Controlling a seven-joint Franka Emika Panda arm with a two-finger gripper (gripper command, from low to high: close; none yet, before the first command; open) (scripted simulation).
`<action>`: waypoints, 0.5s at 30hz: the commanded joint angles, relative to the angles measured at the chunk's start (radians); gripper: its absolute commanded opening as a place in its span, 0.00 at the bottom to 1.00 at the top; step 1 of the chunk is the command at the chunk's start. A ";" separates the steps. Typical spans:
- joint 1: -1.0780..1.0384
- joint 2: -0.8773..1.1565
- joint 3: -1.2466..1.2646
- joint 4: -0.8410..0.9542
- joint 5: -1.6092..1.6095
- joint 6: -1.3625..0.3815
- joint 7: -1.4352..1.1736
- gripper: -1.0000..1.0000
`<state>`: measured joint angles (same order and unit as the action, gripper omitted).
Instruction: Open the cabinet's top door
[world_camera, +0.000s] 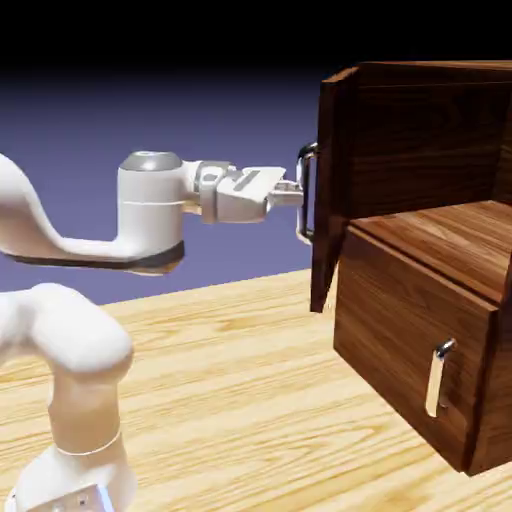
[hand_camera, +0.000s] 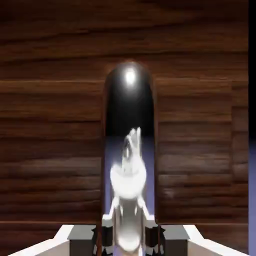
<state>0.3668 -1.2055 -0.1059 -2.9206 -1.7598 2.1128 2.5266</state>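
The dark wood-grain cabinet (world_camera: 430, 140) stands at the right of the exterior view. Its top door (world_camera: 336, 170) is swung partly outward and shows almost edge-on. My gripper (world_camera: 297, 193) reaches level from the left and is shut on the door's silver handle (world_camera: 304, 230). In the hand view the handle (hand_camera: 130, 145) runs up the middle as a shiny curved bar, large between the grey fingertips (hand_camera: 108, 234), with my gripper (hand_camera: 129, 236) shut around its lower part. The door's wood (hand_camera: 50, 125) fills the rest of that view.
Below the top door sits the shorter lower door (world_camera: 400, 340) with a small silver handle (world_camera: 439, 376), shut. The light wooden table (world_camera: 230, 400) runs under the arm and the cabinet. The arm's white base (world_camera: 70, 400) rises at the lower left.
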 joint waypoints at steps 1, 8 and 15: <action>0.004 -0.004 0.036 -0.004 0.041 -0.031 -0.004 0.00; 0.038 0.026 0.290 0.015 0.312 -0.246 -0.003 0.00; 0.029 0.153 0.544 0.120 0.561 -0.477 0.035 0.00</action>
<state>0.3957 -1.0522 0.4375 -2.8003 -1.1996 1.6372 2.5620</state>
